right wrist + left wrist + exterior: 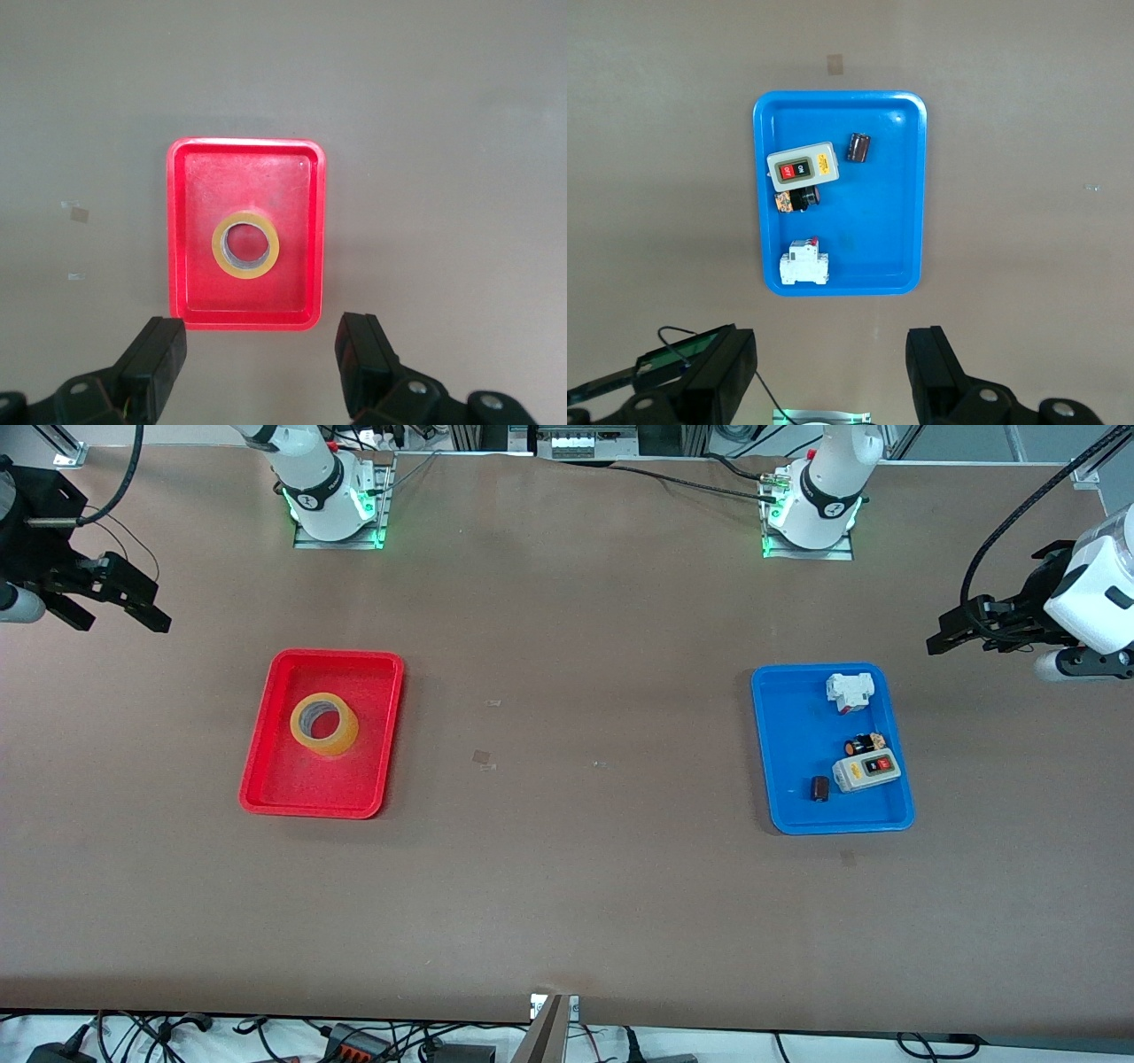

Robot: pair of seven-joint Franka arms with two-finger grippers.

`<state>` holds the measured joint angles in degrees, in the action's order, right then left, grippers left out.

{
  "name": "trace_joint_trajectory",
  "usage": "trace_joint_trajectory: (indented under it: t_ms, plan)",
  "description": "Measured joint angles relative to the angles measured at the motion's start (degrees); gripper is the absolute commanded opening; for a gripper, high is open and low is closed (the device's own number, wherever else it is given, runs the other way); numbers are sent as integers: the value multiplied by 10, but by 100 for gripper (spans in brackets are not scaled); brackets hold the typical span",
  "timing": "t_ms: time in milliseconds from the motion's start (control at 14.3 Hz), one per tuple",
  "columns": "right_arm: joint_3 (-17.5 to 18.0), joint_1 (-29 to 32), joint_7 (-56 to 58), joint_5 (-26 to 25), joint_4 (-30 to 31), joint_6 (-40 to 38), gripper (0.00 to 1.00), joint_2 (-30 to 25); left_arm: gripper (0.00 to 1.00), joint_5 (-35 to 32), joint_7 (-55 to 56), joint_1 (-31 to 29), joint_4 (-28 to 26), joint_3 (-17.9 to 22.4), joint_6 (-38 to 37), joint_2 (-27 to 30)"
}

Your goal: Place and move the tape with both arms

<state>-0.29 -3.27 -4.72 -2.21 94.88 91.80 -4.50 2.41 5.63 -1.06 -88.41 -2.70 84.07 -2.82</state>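
Note:
The yellowish tape roll [324,724] lies flat in the red tray [283,784] toward the right arm's end of the table; it also shows in the right wrist view [245,243]. My right gripper [146,607] is open and empty, high in the air over the bare table at the right arm's end, apart from the red tray [190,177]. My left gripper [948,633] is open and empty, raised over the table at the left arm's end, beside the blue tray [780,717].
The blue tray [904,177] holds a white-grey switch box with a red button [866,770], a white breaker [850,691], a small black-and-orange part [866,743] and a dark capacitor [820,788]. Small tape scraps [483,758] lie mid-table.

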Motion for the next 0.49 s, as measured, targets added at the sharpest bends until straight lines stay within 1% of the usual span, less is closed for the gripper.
trace_joint_trajectory:
  t_ms: [210, 489]
  plan:
    - [0, 0, 0, 0, 0, -4, 99, 12, 100, 0, -1, -1, 0, -1, 0, 0]
    - [1, -1, 0, 1, 0, -13, 99, 13, 100, 0, -1, -1, 0, -2, 0, 0]
